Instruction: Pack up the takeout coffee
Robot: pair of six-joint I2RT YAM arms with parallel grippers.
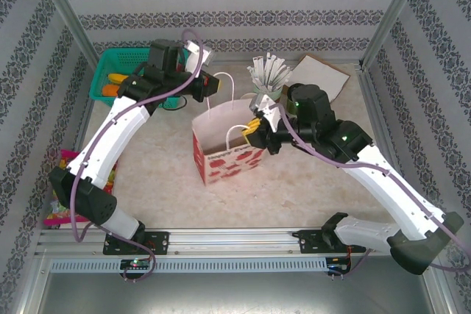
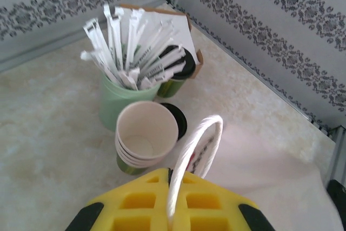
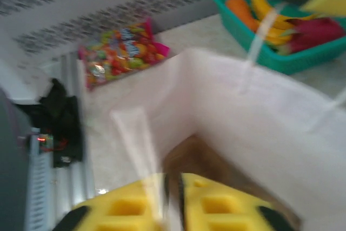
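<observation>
Left wrist view showed the left gripper [image 2: 170, 178] clenched on the far handle [image 2: 190, 150] of the paper bag [image 1: 221, 158], the white loop rising from between its yellow pads. Beyond it, the takeout coffee [image 2: 185, 70] stood on the surface [image 1: 162, 182] outside the bag. One black-lidded cup was behind the green cup of sticks [image 2: 120, 104], and a second lid [image 2: 178, 120] peeked out just behind the stack of lidless cups [image 2: 145, 136].

In the right wrist view, which was blurred, the right gripper [image 3: 173, 181] had its pads drawn nearly together at the near handle [image 3: 138, 144]. It looked to be grasping that strap, and the top external view placed it right at the bag's rim.

With both grippers on the handles, neither was free to fetch a coffee, so one would probably have to let go. The bag's mouth could then sag shut or the bag could topple. Pulling the handles apart too hard could tear the paper or drag the bag. The coffees sat tight against the stack and the stick cup, so a careless reach could knock those over.
</observation>
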